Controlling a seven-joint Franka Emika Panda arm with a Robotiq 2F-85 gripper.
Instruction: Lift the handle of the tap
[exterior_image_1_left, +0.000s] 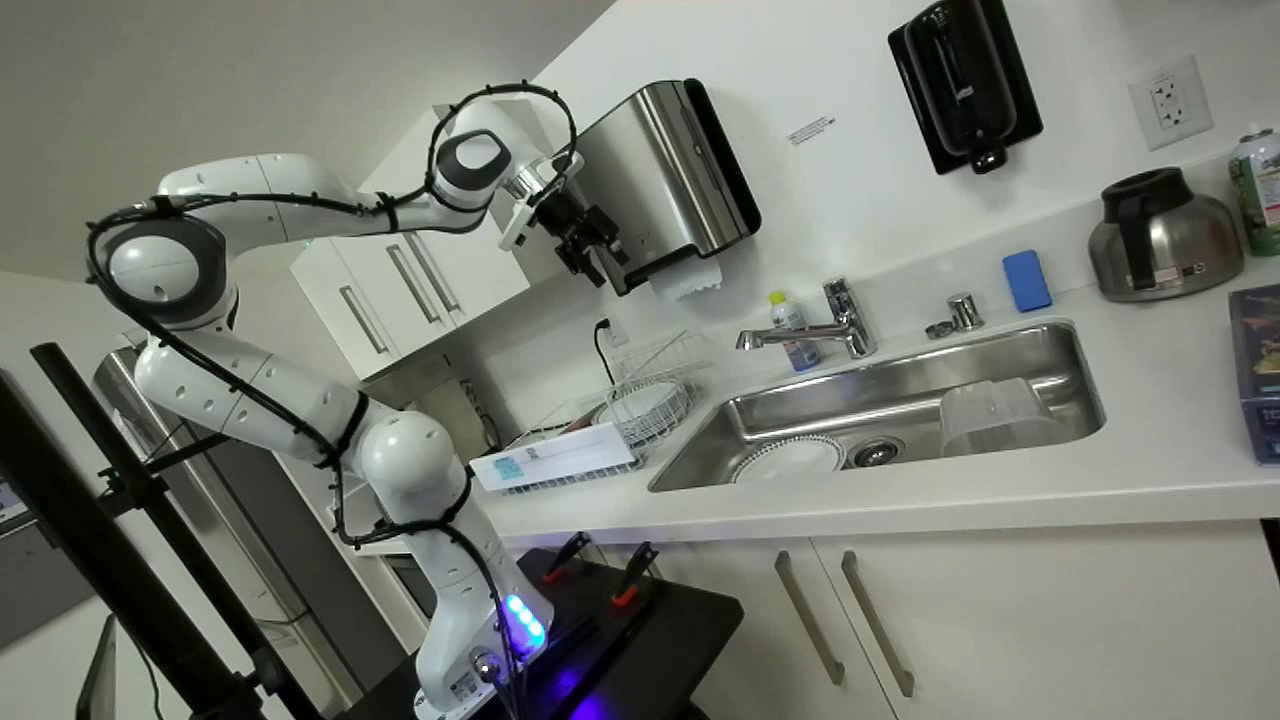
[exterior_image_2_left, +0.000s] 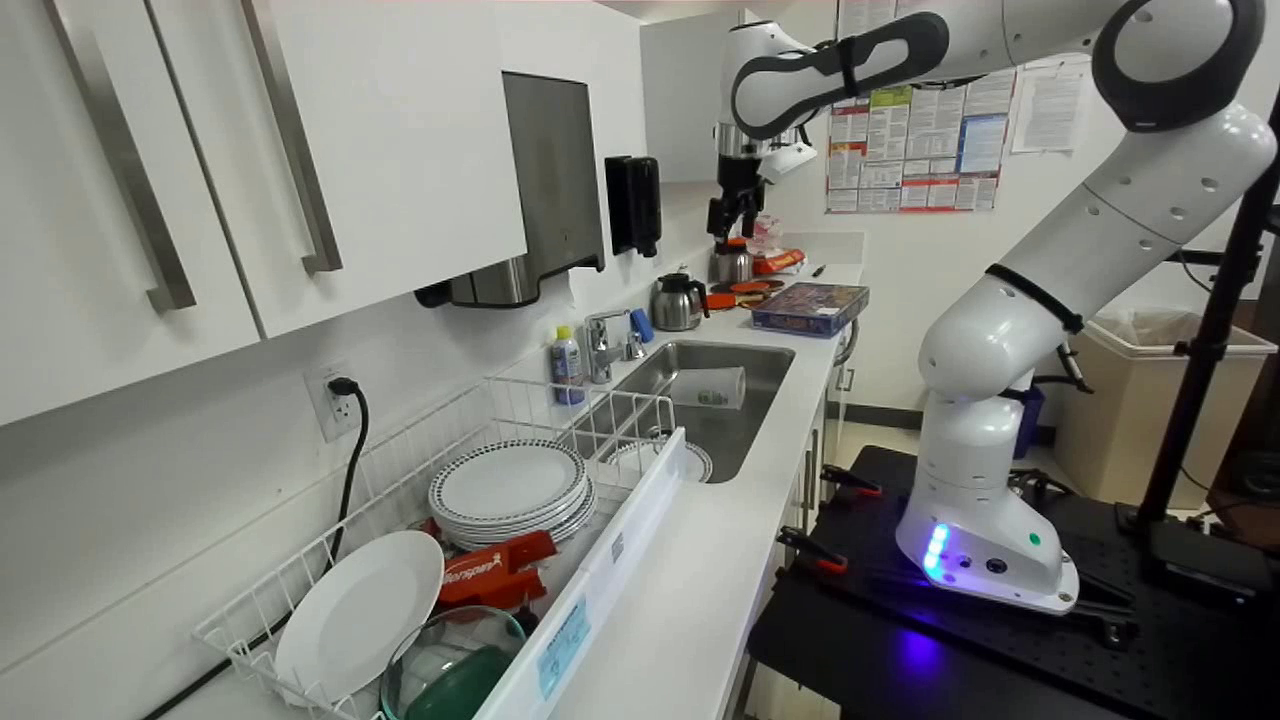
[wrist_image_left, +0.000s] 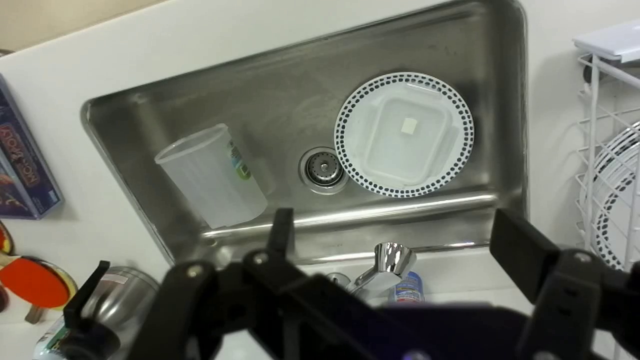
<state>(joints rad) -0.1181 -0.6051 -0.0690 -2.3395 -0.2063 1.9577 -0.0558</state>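
Observation:
The tap (exterior_image_1_left: 852, 325) is a small chrome faucet at the sink's back edge. Its handle (exterior_image_1_left: 838, 292) is the short chrome lever on top of the upright body, and the long spout points to one side. The tap (exterior_image_2_left: 599, 358) and its handle (exterior_image_2_left: 608, 317) also show in an exterior view. My gripper (exterior_image_1_left: 610, 268) is high in the air, apart from the tap. In the wrist view my gripper (wrist_image_left: 395, 225) is open and empty. A chrome part of the tap (wrist_image_left: 393, 257) shows between the fingers at a distance; the gripper covers the rest, and I cannot make out the handle there.
The sink (wrist_image_left: 295, 75) holds a plate (wrist_image_left: 345, 125) and a translucent plastic container (wrist_image_left: 215, 185). A bottle (exterior_image_1_left: 790, 325) stands behind the spout. A stubby chrome fitting (exterior_image_1_left: 964, 311), a dish rack (exterior_image_2_left: 440, 395), a towel dispenser (exterior_image_1_left: 660, 165) and a coffee pot (exterior_image_1_left: 1165, 240) are nearby.

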